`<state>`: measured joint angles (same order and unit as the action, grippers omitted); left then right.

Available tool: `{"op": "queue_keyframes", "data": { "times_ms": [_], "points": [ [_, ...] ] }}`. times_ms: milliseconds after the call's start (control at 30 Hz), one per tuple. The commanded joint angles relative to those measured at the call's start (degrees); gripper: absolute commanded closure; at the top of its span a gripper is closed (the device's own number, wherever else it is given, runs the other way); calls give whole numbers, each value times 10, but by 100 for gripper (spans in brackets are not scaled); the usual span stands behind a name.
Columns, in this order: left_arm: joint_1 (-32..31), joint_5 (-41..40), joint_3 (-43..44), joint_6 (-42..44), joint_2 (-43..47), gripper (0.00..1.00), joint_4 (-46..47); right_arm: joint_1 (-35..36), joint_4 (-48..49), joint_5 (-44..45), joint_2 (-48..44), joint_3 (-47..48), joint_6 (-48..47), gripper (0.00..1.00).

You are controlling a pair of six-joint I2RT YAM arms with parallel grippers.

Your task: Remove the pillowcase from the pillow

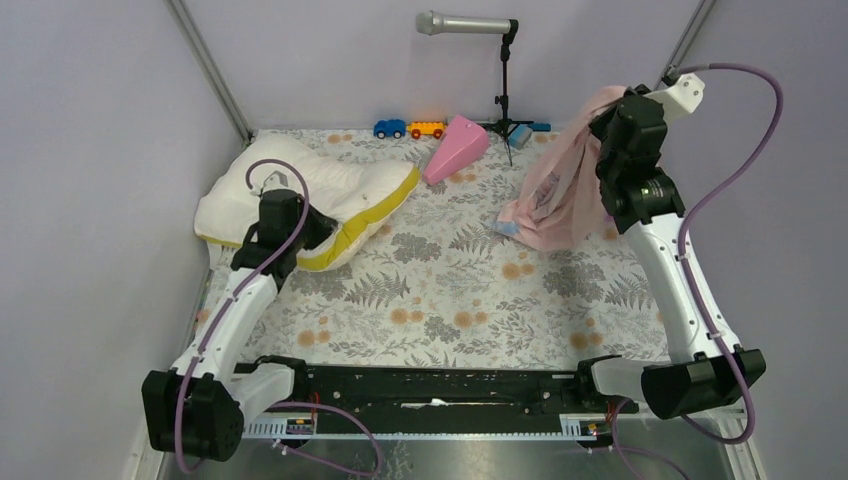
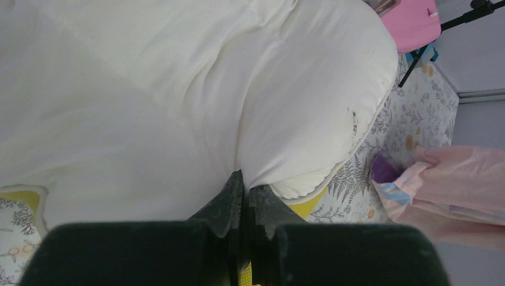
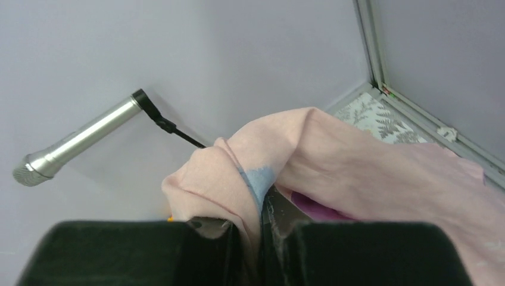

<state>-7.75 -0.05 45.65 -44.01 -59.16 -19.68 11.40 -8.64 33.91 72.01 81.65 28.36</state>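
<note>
In the upper left of the top view, my left pincer (image 1: 312,230) is clamping tight on the pillow (image 1: 330,180) beside its yellow band. The pillow is lying bare on the bench (image 1: 440,290), its far end reaching toward a pink wedge (image 1: 455,148). In the upper right, well apart from the pillow, my right pincer (image 1: 612,112) is gripping a bunched fold of the pillowcase (image 1: 560,190) with its fingers closed. The pillowcase is hanging pale side out, its lower end touching the bench.
</note>
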Motion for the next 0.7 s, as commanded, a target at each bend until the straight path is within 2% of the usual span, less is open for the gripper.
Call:
{"op": "queue_keyframes", "data": {
  "times_ms": [0,100,133,167,200,233,267,333,433,667],
  "points": [
    [9,-2,53,-15,-24,100,83,-2,16,-56,22,66,-28,91],
    [9,22,79,-29,-62,100,102,-2,15,-118,44,73,-36,86],
    [9,28,92,-33,-78,100,113,-2,13,-147,57,73,-41,74],
    [9,35,104,-39,-95,100,122,-2,10,-176,67,72,-41,53],
    [8,40,117,-45,-112,100,132,-2,8,-215,79,68,-47,27],
    [7,42,129,-53,-129,100,143,-2,5,-257,89,65,-57,9],
    [5,40,144,-60,-147,100,153,-2,2,-297,100,61,-65,2],
    [-7,25,169,-65,-191,100,174,-3,-8,-326,108,46,-61,0],
    [-30,8,228,-54,-257,100,192,-2,-1,-321,96,10,-54,0],
    [-57,59,458,0,-407,100,145,-2,-8,-314,63,-30,-63,0]
  ]
}}
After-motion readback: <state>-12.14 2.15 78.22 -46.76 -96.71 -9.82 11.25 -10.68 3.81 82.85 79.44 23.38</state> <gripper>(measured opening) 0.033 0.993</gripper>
